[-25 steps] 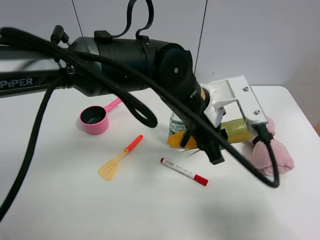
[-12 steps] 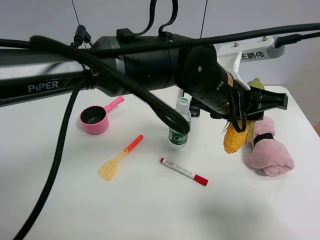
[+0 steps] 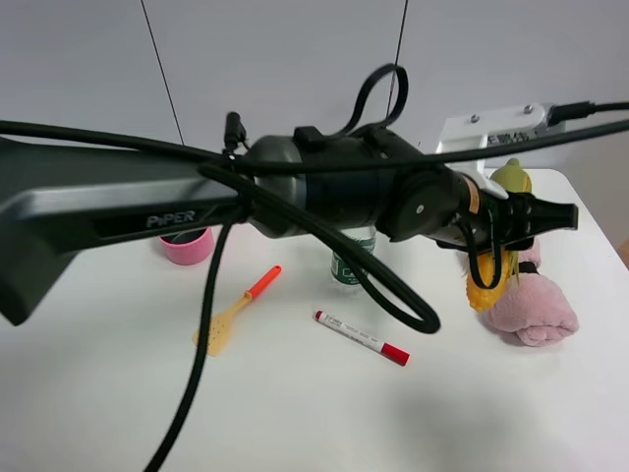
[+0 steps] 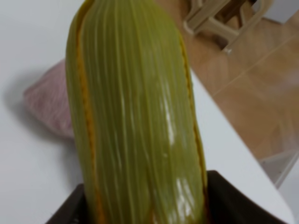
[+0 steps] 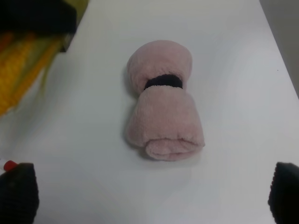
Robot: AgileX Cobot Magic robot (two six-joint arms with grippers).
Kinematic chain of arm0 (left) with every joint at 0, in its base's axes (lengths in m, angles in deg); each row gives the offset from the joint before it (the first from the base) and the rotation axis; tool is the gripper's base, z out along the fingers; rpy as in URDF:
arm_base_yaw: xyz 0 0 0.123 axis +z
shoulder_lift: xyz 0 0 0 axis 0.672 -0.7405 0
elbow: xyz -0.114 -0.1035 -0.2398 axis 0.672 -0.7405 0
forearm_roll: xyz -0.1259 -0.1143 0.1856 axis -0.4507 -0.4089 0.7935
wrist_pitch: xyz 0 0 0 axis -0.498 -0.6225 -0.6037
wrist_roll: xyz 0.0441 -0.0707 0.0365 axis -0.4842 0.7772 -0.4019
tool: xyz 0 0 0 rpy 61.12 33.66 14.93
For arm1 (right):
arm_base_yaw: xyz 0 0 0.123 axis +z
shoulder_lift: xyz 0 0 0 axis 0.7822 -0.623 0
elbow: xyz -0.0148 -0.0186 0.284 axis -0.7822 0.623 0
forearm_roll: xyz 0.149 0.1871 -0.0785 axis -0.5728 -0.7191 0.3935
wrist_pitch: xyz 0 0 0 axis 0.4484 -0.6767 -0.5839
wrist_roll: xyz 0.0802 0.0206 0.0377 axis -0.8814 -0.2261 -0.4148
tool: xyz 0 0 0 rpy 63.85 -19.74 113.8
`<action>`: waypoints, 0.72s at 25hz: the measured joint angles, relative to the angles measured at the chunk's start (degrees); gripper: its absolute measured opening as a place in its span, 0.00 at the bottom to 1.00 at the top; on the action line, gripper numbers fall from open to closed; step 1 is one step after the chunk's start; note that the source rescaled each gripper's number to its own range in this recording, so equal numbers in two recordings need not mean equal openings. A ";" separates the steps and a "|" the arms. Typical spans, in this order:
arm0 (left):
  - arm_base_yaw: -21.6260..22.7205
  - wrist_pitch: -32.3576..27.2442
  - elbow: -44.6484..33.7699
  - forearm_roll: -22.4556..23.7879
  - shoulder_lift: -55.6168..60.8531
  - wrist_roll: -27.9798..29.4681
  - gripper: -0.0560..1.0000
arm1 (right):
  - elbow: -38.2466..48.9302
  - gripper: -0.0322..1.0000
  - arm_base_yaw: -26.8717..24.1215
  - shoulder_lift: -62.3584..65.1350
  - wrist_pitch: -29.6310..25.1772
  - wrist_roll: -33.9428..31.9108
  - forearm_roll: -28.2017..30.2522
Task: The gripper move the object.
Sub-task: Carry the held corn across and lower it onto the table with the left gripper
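The toy corn cob (image 3: pixel 488 282), yellow kernels in green husk, hangs upright above the table beside the pink rolled towel (image 3: pixel 538 306). My left gripper (image 3: pixel 511 222), a black claw on the thick "PiPER" arm, reaches across to the right side and is shut on the corn's middle. In the left wrist view the green husk (image 4: pixel 135 116) fills the frame between the black fingers (image 4: pixel 224 196). My right gripper (image 5: pixel 154 196) is open and empty, with the towel (image 5: pixel 163 102) ahead of it and the corn (image 5: pixel 23 65) off to one side.
A small water bottle (image 3: pixel 346 267), a red-capped white marker (image 3: pixel 362 337), an orange-handled yellow spatula (image 3: pixel 236 310) and a pink measuring cup (image 3: pixel 187 246) lie on the white table (image 3: pixel 295 413). The table's right edge is close to the towel.
My left gripper has carried the corn, already held, from beside the bottle right to the pink towel, turning it from level to upright. The other objects have not moved.
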 joint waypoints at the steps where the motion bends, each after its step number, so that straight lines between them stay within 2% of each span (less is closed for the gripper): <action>1: 0.00 0.00 0.00 0.55 -1.00 1.31 0.07 | 0.00 1.00 0.00 0.00 0.00 0.00 0.00; 10: 0.25 2.12 0.05 4.02 -7.58 16.29 0.07 | 0.00 1.00 0.00 0.00 0.00 0.00 0.00; 18: 2.17 4.63 0.05 5.25 -11.03 24.22 0.07 | 0.00 1.00 0.00 0.00 0.00 0.00 0.00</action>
